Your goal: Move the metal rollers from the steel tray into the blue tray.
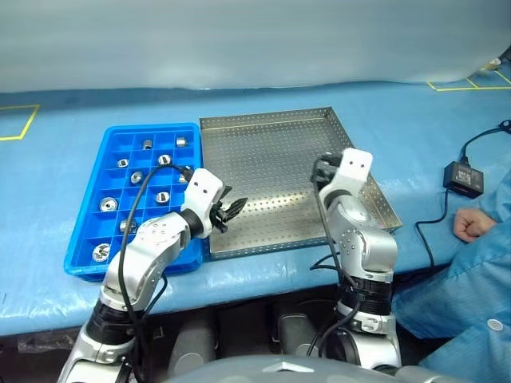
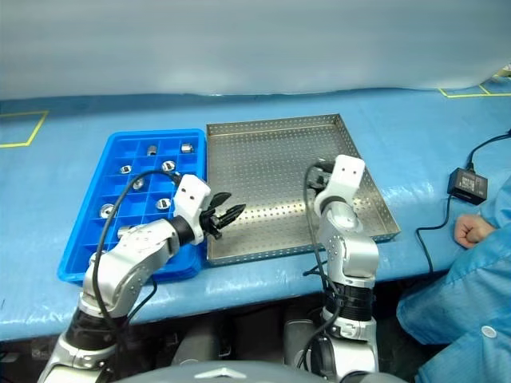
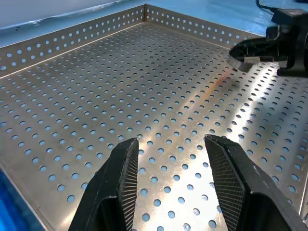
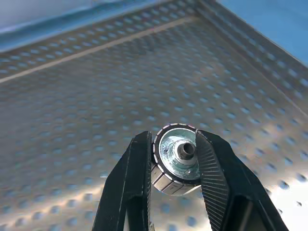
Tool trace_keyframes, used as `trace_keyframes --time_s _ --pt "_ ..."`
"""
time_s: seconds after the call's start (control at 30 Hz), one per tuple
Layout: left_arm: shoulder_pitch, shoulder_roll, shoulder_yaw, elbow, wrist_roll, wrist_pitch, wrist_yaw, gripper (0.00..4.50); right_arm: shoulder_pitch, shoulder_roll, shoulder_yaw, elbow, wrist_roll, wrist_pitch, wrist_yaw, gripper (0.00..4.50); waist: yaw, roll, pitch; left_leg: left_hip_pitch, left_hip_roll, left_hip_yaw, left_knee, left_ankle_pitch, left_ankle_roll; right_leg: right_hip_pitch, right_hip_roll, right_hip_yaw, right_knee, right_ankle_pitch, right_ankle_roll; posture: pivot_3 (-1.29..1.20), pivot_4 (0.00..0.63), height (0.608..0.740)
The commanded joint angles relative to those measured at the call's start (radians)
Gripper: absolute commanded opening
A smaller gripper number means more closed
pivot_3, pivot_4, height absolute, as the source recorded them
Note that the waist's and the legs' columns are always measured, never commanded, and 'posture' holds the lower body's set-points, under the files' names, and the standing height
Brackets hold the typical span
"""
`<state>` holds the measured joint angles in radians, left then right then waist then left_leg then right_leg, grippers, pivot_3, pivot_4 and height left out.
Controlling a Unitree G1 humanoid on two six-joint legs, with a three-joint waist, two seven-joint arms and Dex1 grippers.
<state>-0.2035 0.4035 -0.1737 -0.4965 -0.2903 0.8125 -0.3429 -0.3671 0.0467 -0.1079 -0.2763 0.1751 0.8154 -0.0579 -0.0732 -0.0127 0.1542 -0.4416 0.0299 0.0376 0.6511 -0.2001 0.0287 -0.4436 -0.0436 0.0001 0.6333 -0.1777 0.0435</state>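
A roller [image 4: 176, 158] is clamped between the two black fingers of the right gripper [image 4: 174, 166], which is closed on its ribbed rim from opposite sides, the flat face and central hub left showing. It is held just above the steel tray [image 1: 263, 144], toward the tray's 3 o'clock edge. The left gripper [image 3: 171, 166] is seen with its jaws parted and nothing between them, poised over the tray's perforated floor near 7 o'clock.

The roller is judged to be solid metal: dense for its size, rigid, and in no danger of being crushed. Its polished faces are likely slippery, whereas the segmented rim gives the ribbed pads something to bite on. A grip across the rim, centred on the pads, is therefore thought best; a hold near the fingertips, as now, could let the piece twist out.

More rollers [image 1: 163, 196] are lying singly in compartments of the blue tray [image 1: 88, 199], which sits touching the steel tray at its 9 o'clock side. No other loose rollers can be made out on the steel tray. A low release into an empty compartment is advised, since a round part may bounce or roll.
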Motion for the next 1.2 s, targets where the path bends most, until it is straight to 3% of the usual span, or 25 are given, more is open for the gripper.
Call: trace_keyframes --time_s 0.03,0.23,0.47,0.67,0.93,0.97,1.17,1.2 --pt "0.025 0.051 0.076 -0.099 0.046 0.105 0.067 2.38 -0.026 -0.043 0.130 -0.106 0.093 -0.011 0.193 1.02 0.002 0.000 0.000 0.002 0.000 0.000 -0.001 0.000 0.000 0.001 0.000 0.000 0.001 0.000 -0.001 -0.01 0.150 0.740" --pt "0.119 0.112 0.218 -0.254 0.034 0.183 0.074 2.38 -0.106 -0.078 0.280 -0.073 0.153 -0.019 0.365 1.02 0.026 -0.001 0.001 0.003 0.001 0.000 -0.001 0.000 -0.001 0.001 0.000 0.000 0.003 -0.002 -0.002 0.07 0.150 0.740" --pt "0.207 0.141 0.337 -0.307 0.047 0.213 0.087 2.38 -0.208 -0.019 0.416 0.141 0.078 -0.134 0.409 1.02 0.067 -0.002 0.001 0.007 0.002 0.001 -0.002 0.001 -0.002 0.003 0.000 0.000 0.004 -0.002 -0.003 0.15 0.150 0.740" --pt "0.239 0.140 0.369 -0.327 0.055 0.233 0.101 2.38 -0.191 0.023 0.533 0.271 0.011 -0.182 0.431 1.02 0.097 -0.004 0.000 0.006 0.002 0.001 -0.003 0.001 -0.003 0.002 -0.001 -0.001 0.002 -0.002 -0.004 0.17 0.150 0.740" --pt "0.229 0.135 0.359 -0.324 0.051 0.230 0.104 2.38 -0.158 0.013 0.547 0.284 -0.023 -0.166 0.436 1.02 0.111 -0.004 0.000 0.005 0.007 0.001 -0.003 0.000 -0.003 0.001 -0.001 -0.002 0.001 -0.002 -0.004 0.17 0.150 0.740" --pt "0.227 0.134 0.355 -0.322 0.051 0.228 0.105 2.38 -0.153 0.009 0.543 0.283 -0.025 -0.161 0.435 1.74 0.112 -0.004 0.000 0.005 0.007 0.001 -0.003 0.000 -0.003 0.001 -0.001 -0.002 0.001 -0.002 -0.004 0.17 0.150 0.740" --pt "0.220 0.124 0.341 -0.299 0.052 0.215 0.103 2.38 -0.104 -0.020 0.522 0.184 -0.031 -0.162 0.427 3.60 0.112 -0.005 0.000 0.005 0.007 0.002 -0.004 0.000 -0.003 0.001 -0.001 -0.002 0.001 -0.002 -0.004 0.15 0.150 0.740" --pt "0.216 0.119 0.336 -0.295 0.049 0.210 0.102 2.38 -0.096 -0.024 0.507 0.159 -0.036 -0.171 0.412 3.60 0.112 -0.005 0.000 0.005 0.007 0.002 -0.004 0.000 -0.003 0.001 -0.001 -0.002 0.001 -0.002 -0.004 0.14 0.150 0.740"
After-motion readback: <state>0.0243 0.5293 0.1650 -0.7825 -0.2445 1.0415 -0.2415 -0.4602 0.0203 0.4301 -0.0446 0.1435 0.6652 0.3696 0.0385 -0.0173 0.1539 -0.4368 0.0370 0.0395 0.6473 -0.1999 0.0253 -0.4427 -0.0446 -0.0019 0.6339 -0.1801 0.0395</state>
